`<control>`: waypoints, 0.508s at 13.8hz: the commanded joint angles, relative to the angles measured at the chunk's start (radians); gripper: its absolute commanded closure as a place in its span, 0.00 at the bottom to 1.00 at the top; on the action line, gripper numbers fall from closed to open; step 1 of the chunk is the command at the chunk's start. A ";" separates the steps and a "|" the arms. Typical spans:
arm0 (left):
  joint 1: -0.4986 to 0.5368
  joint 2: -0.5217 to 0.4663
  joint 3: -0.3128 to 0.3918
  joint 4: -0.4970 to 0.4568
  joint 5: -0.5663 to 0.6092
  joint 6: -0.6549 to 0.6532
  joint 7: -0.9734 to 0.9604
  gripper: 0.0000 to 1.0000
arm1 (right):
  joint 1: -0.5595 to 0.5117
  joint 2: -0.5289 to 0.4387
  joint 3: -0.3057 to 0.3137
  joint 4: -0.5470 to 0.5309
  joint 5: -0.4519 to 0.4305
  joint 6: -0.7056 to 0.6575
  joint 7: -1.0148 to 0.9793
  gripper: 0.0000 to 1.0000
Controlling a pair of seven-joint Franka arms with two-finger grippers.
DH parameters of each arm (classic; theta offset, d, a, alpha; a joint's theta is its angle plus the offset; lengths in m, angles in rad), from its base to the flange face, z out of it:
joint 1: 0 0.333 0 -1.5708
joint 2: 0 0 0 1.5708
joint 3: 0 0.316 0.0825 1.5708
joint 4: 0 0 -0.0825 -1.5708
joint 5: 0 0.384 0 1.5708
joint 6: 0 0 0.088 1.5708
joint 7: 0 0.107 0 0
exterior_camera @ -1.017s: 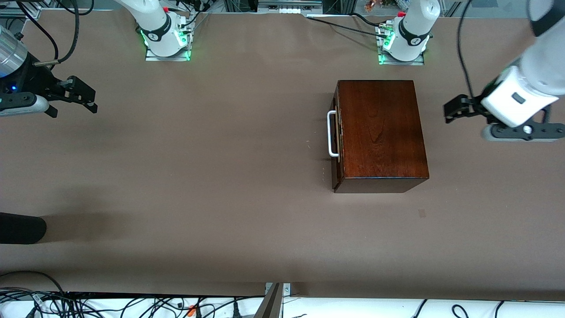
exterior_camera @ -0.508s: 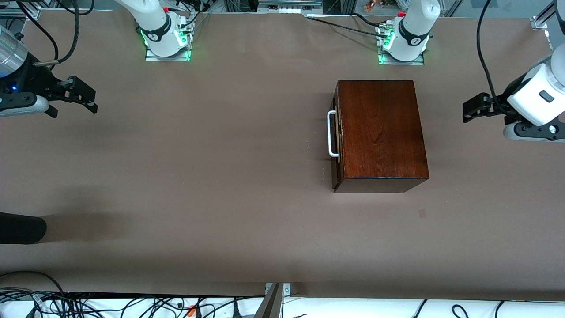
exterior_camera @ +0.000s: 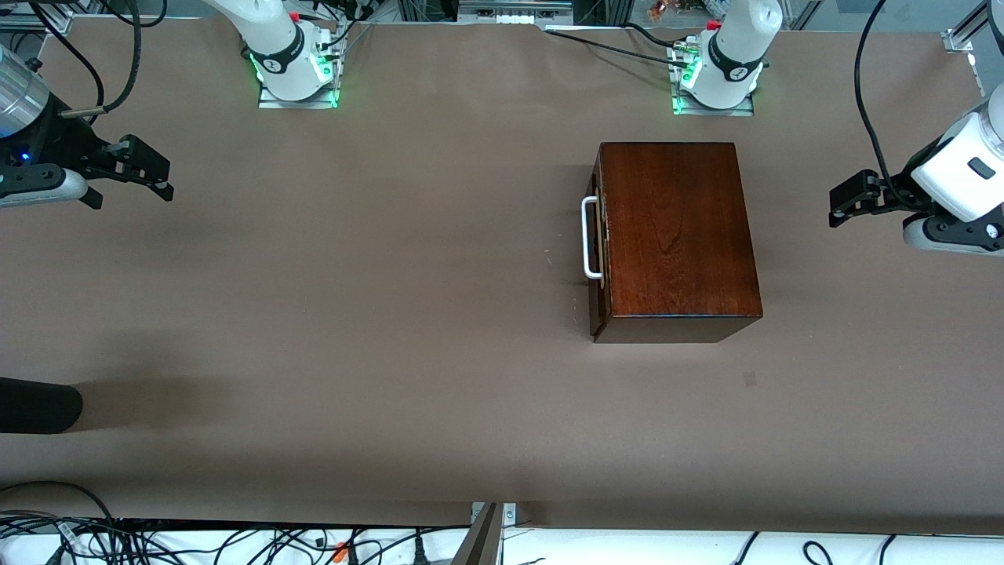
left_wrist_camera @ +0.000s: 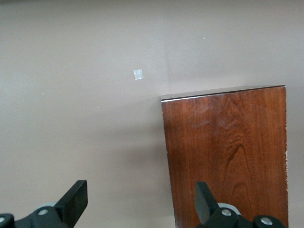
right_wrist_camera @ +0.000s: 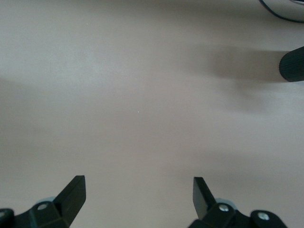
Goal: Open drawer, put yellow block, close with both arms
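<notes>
The dark mahogany box [exterior_camera: 678, 235] stands on the table near the left arm's base. Its drawer [exterior_camera: 598, 243] is pushed in, and the white bar handle [exterior_camera: 590, 238] faces the right arm's end. The yellow block is out of view. My left gripper [exterior_camera: 843, 202] hangs open over bare table at the left arm's end, apart from the box. In the left wrist view the left gripper [left_wrist_camera: 141, 194] holds nothing, with the box top [left_wrist_camera: 228, 152] under one finger. My right gripper [exterior_camera: 161, 179] waits open over the right arm's end; the right wrist view shows the right gripper [right_wrist_camera: 137, 187] over bare table.
A black rounded object [exterior_camera: 39, 405] pokes in at the right arm's end, nearer the front camera, and shows in the right wrist view as a black rounded object [right_wrist_camera: 292, 64]. A small tape mark [exterior_camera: 750, 379] lies near the box. Cables [exterior_camera: 235, 541] run along the front edge.
My left gripper has drawn away from the box toward the left arm's end of the table. The right arm and the box have not moved.
</notes>
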 commanded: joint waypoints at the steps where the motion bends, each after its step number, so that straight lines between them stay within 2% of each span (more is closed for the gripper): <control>1: 0.095 -0.057 -0.085 -0.061 -0.045 0.039 0.015 0.00 | -0.006 0.005 0.006 0.012 0.008 0.000 0.005 0.00; 2: 0.124 -0.059 -0.116 -0.067 -0.043 0.039 0.015 0.00 | -0.006 0.005 0.006 0.012 0.007 0.000 0.005 0.00; 7: 0.129 -0.066 -0.119 -0.072 -0.034 0.037 0.012 0.00 | -0.006 0.005 0.006 0.011 0.007 0.002 0.005 0.00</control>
